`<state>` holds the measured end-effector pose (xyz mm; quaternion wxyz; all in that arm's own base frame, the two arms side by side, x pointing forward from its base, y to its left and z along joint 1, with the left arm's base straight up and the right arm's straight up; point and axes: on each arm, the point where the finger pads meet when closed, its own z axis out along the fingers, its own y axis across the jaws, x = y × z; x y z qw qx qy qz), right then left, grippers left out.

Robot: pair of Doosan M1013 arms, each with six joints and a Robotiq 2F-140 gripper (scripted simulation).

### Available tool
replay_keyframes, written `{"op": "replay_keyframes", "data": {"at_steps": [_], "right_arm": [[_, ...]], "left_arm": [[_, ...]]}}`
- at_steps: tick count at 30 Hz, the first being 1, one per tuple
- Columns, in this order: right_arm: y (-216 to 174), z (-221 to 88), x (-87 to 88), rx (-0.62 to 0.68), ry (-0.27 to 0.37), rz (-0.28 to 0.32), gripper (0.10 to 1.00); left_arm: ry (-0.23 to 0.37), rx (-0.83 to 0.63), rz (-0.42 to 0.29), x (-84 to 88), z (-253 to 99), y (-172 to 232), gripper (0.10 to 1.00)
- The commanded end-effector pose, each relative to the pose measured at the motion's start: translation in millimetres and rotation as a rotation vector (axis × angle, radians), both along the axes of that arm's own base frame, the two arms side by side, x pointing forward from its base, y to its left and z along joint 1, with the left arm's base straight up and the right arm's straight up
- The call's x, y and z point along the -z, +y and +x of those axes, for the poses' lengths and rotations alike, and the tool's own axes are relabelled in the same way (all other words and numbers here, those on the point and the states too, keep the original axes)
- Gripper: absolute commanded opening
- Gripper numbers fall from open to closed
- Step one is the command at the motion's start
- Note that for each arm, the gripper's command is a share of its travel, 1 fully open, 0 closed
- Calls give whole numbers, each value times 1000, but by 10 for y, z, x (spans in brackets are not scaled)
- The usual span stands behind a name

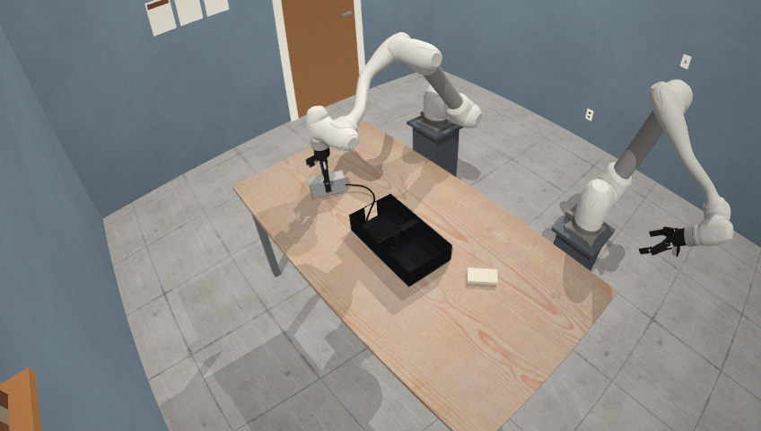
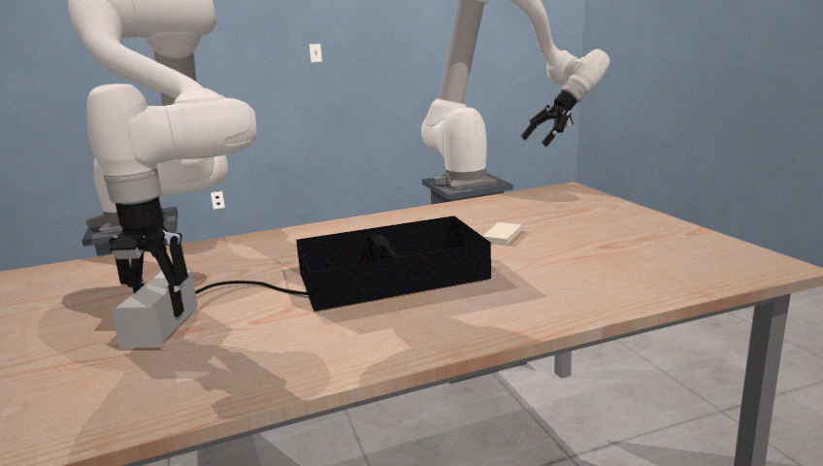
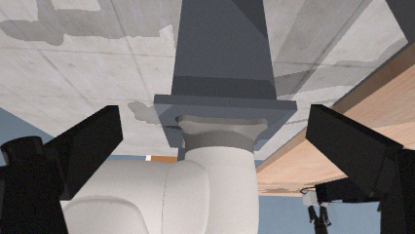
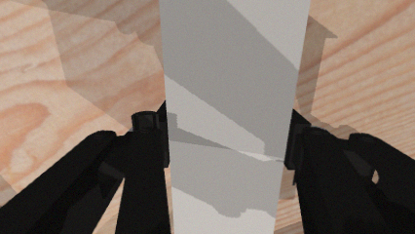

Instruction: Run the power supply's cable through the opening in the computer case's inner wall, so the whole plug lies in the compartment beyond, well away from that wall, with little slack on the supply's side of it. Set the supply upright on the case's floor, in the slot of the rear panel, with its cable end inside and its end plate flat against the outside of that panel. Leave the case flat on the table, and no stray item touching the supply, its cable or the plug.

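Gripping the power supply (image 1: 337,182) (image 2: 137,327) (image 3: 310,197) (image 4: 229,58) across its two long sides, our right pincer (image 1: 324,182) (image 2: 156,300) (image 3: 314,196) (image 4: 222,107) points down at the surface (image 1: 480,347) (image 2: 606,242). We see the supply outside the computer case (image 1: 427,266) (image 2: 404,278) (image 3: 348,190), near the slotted rear panel and apart from it. From the supply's case-facing end, the black cable (image 1: 368,188) (image 2: 242,282) arcs over to the panel's slot and drops into the rear compartment. We cannot make out the plug in the dark interior. Our left pincer (image 1: 649,241) (image 2: 536,139) (image 3: 214,122) is released, its fingers spread wide, off beyond the surface's edge. The case sits flat, and a cream block (image 1: 482,277) (image 2: 504,232) lies near its end opposite the supply, touching neither supply nor visible cable.
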<state>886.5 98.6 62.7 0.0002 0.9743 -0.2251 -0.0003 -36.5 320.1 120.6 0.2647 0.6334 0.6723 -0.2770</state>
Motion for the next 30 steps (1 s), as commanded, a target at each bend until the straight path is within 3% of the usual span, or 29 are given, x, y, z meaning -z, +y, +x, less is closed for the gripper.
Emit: {"op": "replay_keyframes", "data": {"at_steps": [1, 16, 30], "right_arm": [[2, 6, -74, 0, -2, 1, 99], [0, -10, -80, 33, -2, 1, 99], [-9, -102, -65, 226, -2, 1, 99]], "left_arm": [[0, 0, 1, -3, -1, 3, 1000], [0, 0, 1, -3, -1, 3, 1000], [0, 0, 1, -3, -1, 3, 1000]]}}
